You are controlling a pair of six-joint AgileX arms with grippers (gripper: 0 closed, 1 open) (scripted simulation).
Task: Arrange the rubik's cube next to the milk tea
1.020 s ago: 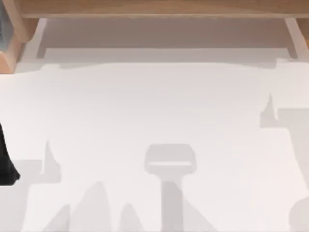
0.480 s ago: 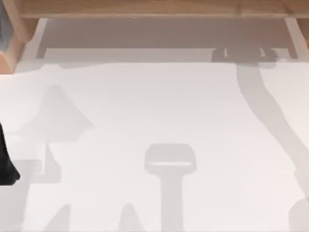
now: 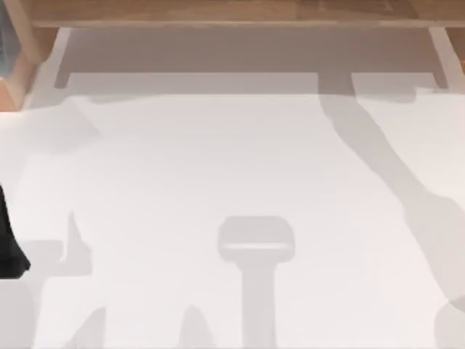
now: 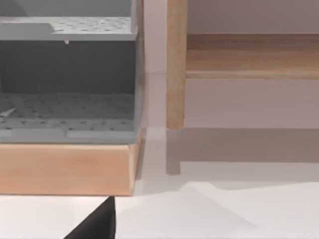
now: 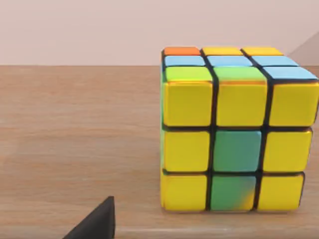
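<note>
White table under soft light, wooden shelving behind

Before me the smooth white tabletop carries soft grey shadows. A pale wooden shelf frame runs along its far edge, and a grey perforated rack on a light wood base stands beside a slim wooden upright post.

Glossy plastic rubik's cube sits on a matt wood-grain shelf; the surface looks smooth, matt white
</note>
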